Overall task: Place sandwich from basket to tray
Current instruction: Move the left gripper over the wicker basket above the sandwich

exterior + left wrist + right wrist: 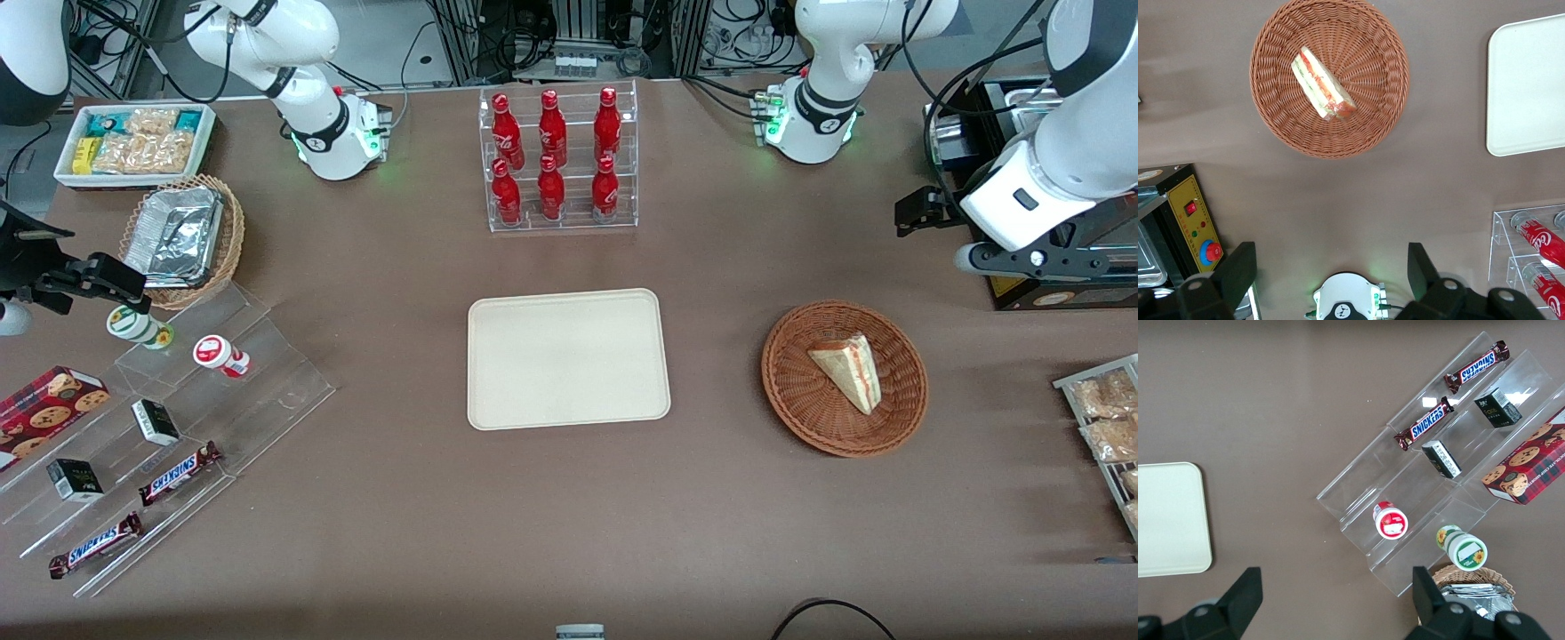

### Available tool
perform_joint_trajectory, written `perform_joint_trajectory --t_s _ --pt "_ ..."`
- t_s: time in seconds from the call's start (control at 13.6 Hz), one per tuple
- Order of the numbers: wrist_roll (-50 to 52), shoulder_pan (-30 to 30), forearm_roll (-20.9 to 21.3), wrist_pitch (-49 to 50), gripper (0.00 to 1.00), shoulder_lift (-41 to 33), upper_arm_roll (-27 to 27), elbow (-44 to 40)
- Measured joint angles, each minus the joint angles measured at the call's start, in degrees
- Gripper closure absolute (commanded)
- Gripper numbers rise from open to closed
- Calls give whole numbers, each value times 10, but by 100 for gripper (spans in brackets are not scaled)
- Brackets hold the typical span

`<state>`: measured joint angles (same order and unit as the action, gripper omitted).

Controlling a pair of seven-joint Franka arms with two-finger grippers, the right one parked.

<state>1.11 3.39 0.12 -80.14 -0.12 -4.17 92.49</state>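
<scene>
The sandwich (849,369) (1321,83), a pale bread wedge with red and green filling, lies inside the round reddish-brown basket (791,391) (1271,120). The cream tray (569,360) (1528,87) sits bare at the table's middle, beside the basket. My left gripper (920,212) (1330,257) hangs high above the table, farther from the front camera than the basket and toward the working arm's end. It is open, its fingers (1238,270) wide apart with nothing between them.
A clear rack of red bottles (560,160) (1538,240) stands farther back than the tray. A black box with a yellow panel (1049,293) (1191,220) sits near the gripper. A wire rack of snack bags (1107,427) lies at the working arm's end. The arm's base (809,124) stands nearby.
</scene>
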Motion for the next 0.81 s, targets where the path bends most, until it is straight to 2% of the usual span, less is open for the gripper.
perform_joint_trajectory --t_s 0.37,0.81 --pt "0 0 0 -6 0 3 0 1" --pt "0 0 0 -111 0 28 0 78"
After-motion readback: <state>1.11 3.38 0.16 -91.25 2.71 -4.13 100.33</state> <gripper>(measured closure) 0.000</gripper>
